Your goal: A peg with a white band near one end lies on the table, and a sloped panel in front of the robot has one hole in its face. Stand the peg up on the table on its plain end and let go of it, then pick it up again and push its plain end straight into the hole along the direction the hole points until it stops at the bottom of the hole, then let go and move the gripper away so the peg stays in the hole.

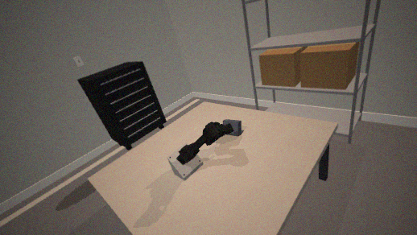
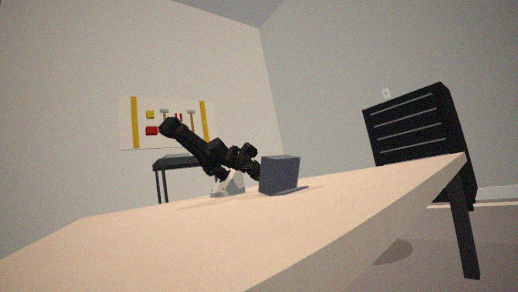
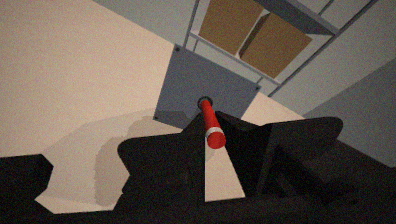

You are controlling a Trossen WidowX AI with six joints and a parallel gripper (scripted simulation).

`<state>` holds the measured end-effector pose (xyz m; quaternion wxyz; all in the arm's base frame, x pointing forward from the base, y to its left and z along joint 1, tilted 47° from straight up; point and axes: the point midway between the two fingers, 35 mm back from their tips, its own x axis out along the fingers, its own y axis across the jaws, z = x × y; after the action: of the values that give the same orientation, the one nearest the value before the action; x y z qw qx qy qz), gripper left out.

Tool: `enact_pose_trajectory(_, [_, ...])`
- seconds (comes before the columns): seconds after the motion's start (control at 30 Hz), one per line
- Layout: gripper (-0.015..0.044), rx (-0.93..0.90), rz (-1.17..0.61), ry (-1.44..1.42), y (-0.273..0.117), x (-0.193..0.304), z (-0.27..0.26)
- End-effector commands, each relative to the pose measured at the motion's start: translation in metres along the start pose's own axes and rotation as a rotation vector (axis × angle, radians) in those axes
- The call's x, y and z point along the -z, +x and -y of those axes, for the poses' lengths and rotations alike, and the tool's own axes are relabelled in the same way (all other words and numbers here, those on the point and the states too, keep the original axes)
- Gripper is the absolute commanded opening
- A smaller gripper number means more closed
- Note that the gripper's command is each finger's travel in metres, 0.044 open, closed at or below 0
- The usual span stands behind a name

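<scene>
The table (image 1: 266,177) (image 2: 200,235) (image 3: 85,60) bears 1 arm (image 1: 211,133) (image 2: 215,153) and 1 panel (image 1: 237,128) (image 2: 280,175) (image 3: 182,82). The gripper (image 1: 230,129) (image 2: 257,172) (image 3: 208,115) is clamped on the peg (image 3: 211,118), whose plain end meets the hole (image 3: 199,102) in the panel's face; its depth cannot be told. The 1 white band (image 3: 215,131) is at the end away from the panel.

matt slate-grey panel (image 1: 237,128) (image 2: 279,175) (image 3: 185,82), smooth red peg (image 3: 211,120)
</scene>
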<state>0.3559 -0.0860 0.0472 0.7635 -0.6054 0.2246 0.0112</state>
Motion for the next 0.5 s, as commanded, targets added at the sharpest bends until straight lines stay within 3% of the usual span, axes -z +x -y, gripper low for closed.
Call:
enact_pose_trajectory(0.0, [0.0, -0.003, -0.001, 0.0, 0.0036, 0.0004, -0.0012])
enact_pose_trajectory(0.47, [0.0, -0.002, 0.0, 0.0, 0.0112, 0.0006, -0.0004])
